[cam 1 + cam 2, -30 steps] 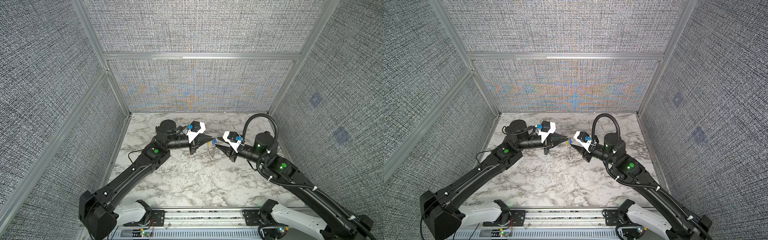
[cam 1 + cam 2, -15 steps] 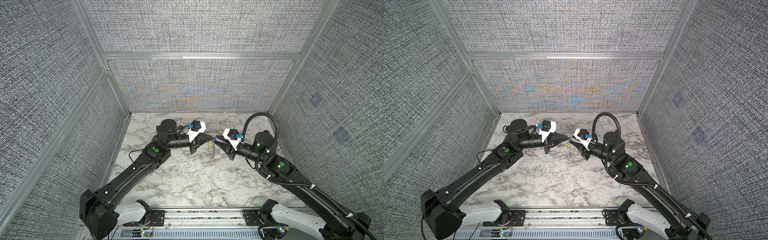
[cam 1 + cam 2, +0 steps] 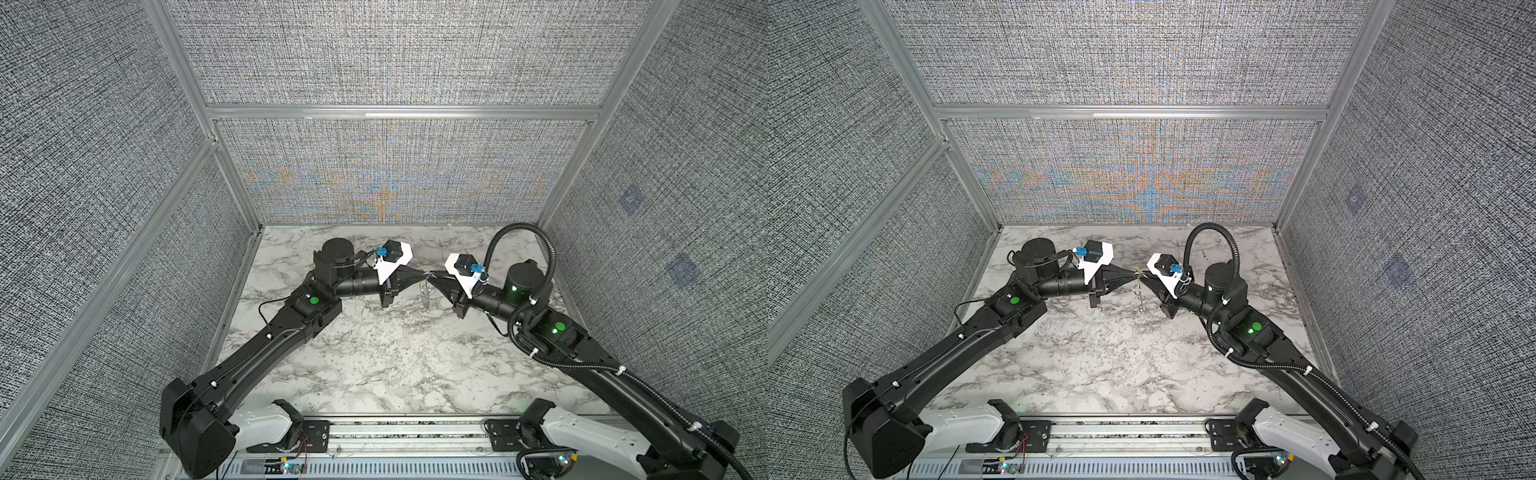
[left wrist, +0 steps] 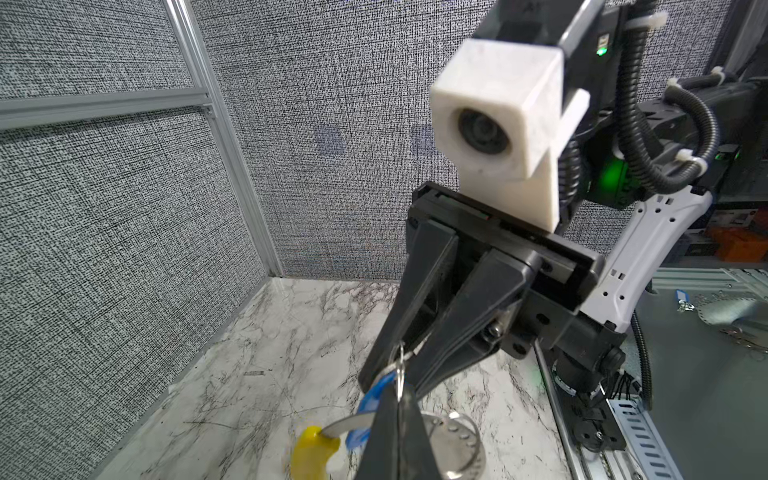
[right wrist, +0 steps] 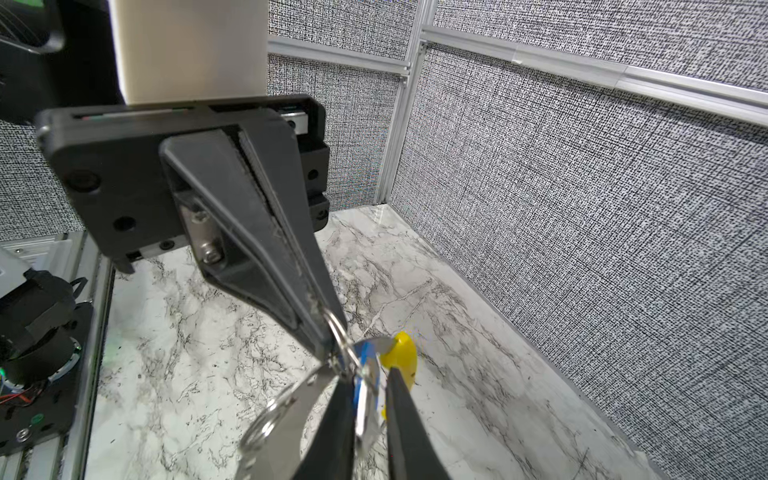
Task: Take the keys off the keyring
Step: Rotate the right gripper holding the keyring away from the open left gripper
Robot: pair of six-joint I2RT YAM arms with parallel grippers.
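Note:
Both grippers meet above the middle of the table in both top views. My left gripper [image 3: 421, 274] [image 4: 398, 411] is shut on the keyring [image 4: 345, 426], a thin grey band with a yellow sleeve [image 4: 311, 451] [image 5: 402, 353]. My right gripper [image 3: 1144, 276] [image 5: 369, 380] faces it tip to tip, its fingers still apart around the blue key [image 5: 365, 365] [image 4: 372, 397]. A pale silvery key [image 5: 286, 419] [image 3: 424, 296] hangs from the ring below the fingertips, above the table. How the keys sit on the ring is hidden by the fingers.
The marble table [image 3: 374, 353] is walled by grey fabric panels on the left, back and right. An aluminium rail [image 3: 399, 432] with the arm bases runs along the front edge. A black cable loop [image 3: 519, 241] arches over the right arm.
My right gripper's fingers have closed in on the blue key while the arm edged slightly toward the left gripper. My left gripper has stayed shut on the ring.

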